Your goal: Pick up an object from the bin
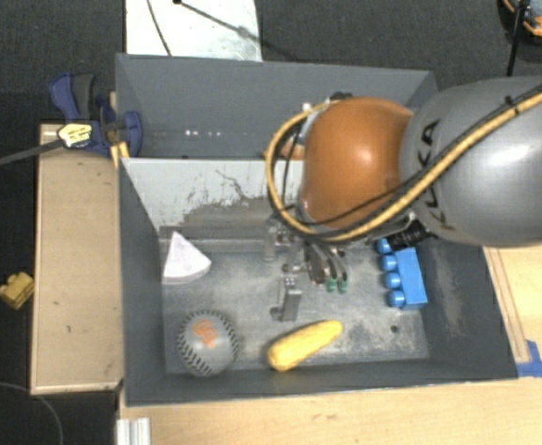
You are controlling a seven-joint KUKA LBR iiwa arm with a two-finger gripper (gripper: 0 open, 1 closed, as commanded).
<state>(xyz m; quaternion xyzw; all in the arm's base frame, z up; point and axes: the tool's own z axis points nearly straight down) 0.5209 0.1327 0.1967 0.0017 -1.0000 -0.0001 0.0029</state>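
The gripper [300,290] hangs low over the bare middle of the grey metal bin's floor [243,295], under the arm's orange dome cover [349,160]. Whether it is apart or together cannot be told, and nothing shows in its grasp. Closest to it is a yellow, knobbly corn cob [303,343], lying slantwise just short of the bin's lower wall. A blue studded plastic brick [402,274] lies towards the right wall, a grey ball with an orange mark [206,341] in the lower left corner, and a white wedge [185,258] by the left wall. Black lettering on the grey arm [493,165], partly hidden by a cable, reads "KUKA".
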